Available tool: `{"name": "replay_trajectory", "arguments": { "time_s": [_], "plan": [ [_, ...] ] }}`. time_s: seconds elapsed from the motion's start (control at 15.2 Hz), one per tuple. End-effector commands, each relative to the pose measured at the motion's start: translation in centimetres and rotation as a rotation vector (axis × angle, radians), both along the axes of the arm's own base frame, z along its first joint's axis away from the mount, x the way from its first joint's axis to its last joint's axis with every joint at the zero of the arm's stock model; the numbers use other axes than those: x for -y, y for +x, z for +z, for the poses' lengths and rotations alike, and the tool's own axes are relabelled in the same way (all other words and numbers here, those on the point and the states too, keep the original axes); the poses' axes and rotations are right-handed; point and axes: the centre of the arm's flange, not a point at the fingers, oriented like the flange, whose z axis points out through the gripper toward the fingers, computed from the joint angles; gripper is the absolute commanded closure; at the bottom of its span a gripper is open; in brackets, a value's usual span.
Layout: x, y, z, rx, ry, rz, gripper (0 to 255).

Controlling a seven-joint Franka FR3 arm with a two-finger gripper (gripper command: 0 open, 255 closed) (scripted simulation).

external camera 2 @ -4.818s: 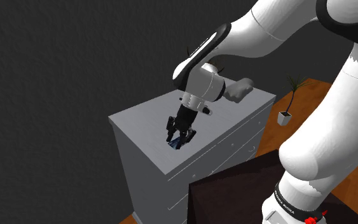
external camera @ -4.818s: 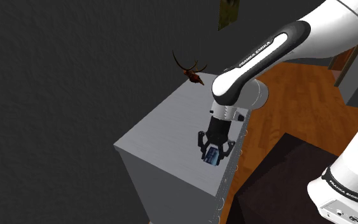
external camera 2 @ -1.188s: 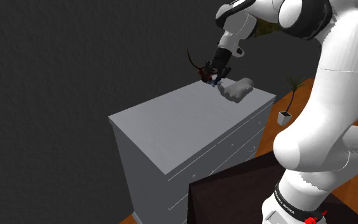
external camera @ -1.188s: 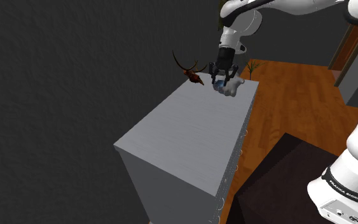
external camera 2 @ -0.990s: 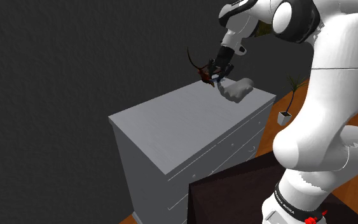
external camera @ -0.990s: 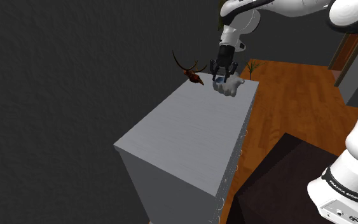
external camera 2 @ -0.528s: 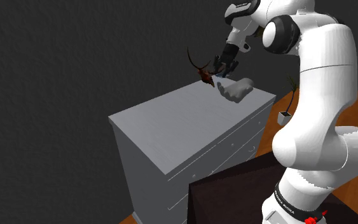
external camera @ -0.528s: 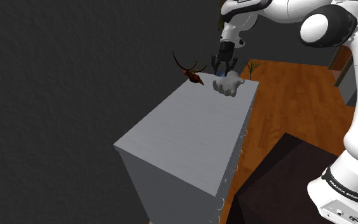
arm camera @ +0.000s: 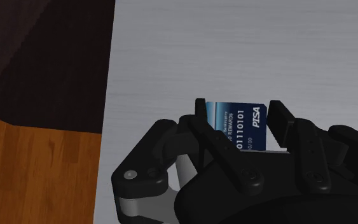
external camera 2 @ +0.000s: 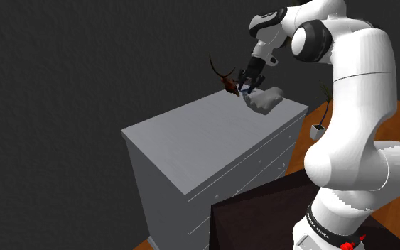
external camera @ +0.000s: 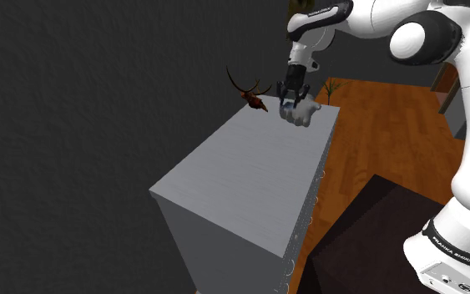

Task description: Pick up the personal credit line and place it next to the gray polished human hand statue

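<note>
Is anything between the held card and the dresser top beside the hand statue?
Nothing visible. The claw clasps the blue card right by the grey hand statue, with bare dresser top below; the brown insect figure stands off to one side.

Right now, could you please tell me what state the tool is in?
Tool: closed, holding the blue credit card between its fingers.

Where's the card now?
The blue card is clamped in the tool over the dresser's far end, between the grey hand statue and brown insect figure in the shoulder view.
</note>
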Motion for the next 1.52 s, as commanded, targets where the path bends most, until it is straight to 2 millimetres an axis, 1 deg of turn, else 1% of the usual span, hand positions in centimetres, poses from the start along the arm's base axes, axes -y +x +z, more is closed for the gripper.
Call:
{"name": "replay_trajectory", "arguments": {
  "time_s": [0.0, 1.45],
  "plan": [
    [0.0, 0.0, -1.1, 0.000, 0.000, 0.000, 255],
    [0.0, 0.0, -12.7, 0.000, 0.000, 0.000, 255]
  ]
}}
